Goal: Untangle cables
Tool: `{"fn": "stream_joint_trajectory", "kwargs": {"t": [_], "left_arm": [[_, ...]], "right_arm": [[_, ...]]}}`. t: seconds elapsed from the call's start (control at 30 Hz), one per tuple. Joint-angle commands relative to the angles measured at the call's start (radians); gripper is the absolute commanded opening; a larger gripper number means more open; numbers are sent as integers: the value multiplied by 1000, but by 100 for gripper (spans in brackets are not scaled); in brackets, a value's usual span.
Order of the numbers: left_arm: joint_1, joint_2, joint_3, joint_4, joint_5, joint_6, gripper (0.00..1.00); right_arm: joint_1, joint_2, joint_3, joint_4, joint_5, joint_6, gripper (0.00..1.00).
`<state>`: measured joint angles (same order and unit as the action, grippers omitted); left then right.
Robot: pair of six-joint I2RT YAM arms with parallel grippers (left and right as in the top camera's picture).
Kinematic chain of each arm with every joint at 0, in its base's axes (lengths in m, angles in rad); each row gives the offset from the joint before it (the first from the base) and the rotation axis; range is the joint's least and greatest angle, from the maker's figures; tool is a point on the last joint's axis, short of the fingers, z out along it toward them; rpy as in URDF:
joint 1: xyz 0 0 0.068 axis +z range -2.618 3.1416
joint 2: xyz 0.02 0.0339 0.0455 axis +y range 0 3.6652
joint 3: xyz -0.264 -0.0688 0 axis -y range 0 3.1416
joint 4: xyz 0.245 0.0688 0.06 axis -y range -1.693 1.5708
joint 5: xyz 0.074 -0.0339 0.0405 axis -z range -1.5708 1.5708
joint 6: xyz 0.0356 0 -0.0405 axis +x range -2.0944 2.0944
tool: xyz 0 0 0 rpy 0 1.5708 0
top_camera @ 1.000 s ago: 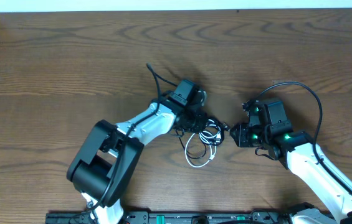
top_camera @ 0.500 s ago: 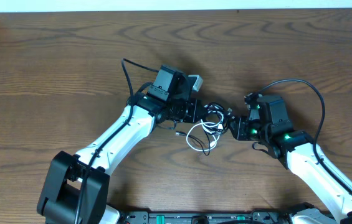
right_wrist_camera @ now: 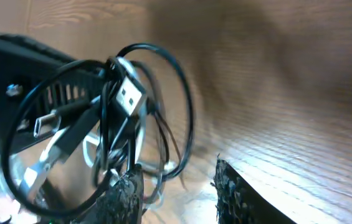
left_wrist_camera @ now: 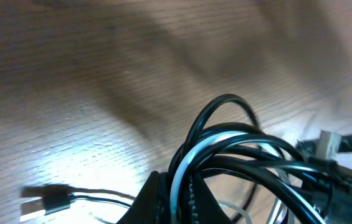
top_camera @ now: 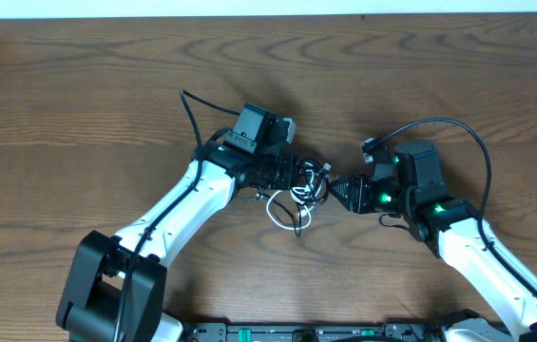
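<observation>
Now | left pincer (top_camera: 298,177) clamps cables (top_camera: 285,205) | right pincer (top_camera: 338,193) parted beside them | wooden table (top_camera: 78,95) beneath

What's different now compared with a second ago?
The right gripper, open, has slid left, up to the tangled cables. The left gripper drew the bundle left and bunched it tighter, while its arm's elbow swung out left. Its hold on the cables stayed the same.

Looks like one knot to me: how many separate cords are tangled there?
2: a white cord and a black cord, looped together at the left claw; another could hide inside.
</observation>
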<state>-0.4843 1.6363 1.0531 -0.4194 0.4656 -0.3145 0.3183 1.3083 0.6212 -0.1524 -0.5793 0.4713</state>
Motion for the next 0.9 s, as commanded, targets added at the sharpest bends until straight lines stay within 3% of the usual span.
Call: {"fn": "stream_joint_trajectory", "kwargs": {"t": [0.0, 0.37, 0.63, 0.87], "left_arm": [[-1, -5, -2, 1, -19, -2, 7], [-1, -5, -2, 55, 264, -2, 8], [-1, -5, -2, 59, 361, 3, 8], [-1, -5, -2, 55, 360, 32, 7]], "right_arm": [[3, 1, 5, 3, -60, 10, 34], [3, 1, 5, 0, -32, 3, 35], [3, 1, 5, -138, 244, 3, 3], [3, 1, 5, -304, 539, 37, 1]]}}
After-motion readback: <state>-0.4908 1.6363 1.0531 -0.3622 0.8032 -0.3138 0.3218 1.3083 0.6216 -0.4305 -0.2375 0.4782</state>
